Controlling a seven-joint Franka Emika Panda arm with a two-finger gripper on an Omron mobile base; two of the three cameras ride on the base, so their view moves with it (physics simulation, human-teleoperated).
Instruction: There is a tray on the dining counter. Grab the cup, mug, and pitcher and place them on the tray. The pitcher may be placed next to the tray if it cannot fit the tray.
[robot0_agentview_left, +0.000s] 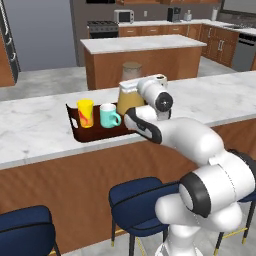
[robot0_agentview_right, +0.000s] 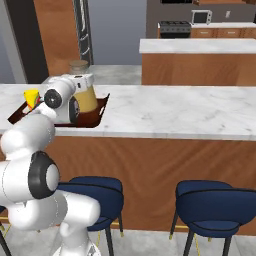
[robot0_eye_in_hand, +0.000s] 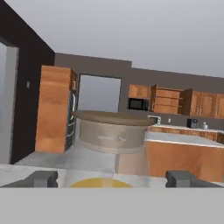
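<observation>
The dark reddish-brown tray (robot0_agentview_left: 75, 131) (robot0_agentview_right: 98, 116) lies on the white marble dining counter (robot0_agentview_left: 35, 125) (robot0_agentview_right: 175, 112). On it stand the yellow cup (robot0_agentview_left: 85, 113) (robot0_agentview_right: 31, 97), the teal mug (robot0_agentview_left: 108, 115) and the glass pitcher (robot0_agentview_left: 128, 101) (robot0_agentview_right: 87, 99) of orange liquid with its round cork lid (robot0_eye_in_hand: 110, 127). My gripper (robot0_eye_in_hand: 112, 179) (robot0_agentview_left: 134, 86) is open at the pitcher's neck. Its fingertips (robot0_eye_in_hand: 43, 178) stand wide on either side of the glass, with a gap on each side. The arm hides the tray's right end in the left base view.
Blue stools (robot0_agentview_left: 140, 205) (robot0_agentview_right: 215, 202) stand against the counter's wooden front below the arm. A second marble-topped island (robot0_agentview_left: 142, 47) (robot0_agentview_right: 200, 47) sits behind the dining counter. Bare marble stretches right of the tray (robot0_agentview_right: 165, 107).
</observation>
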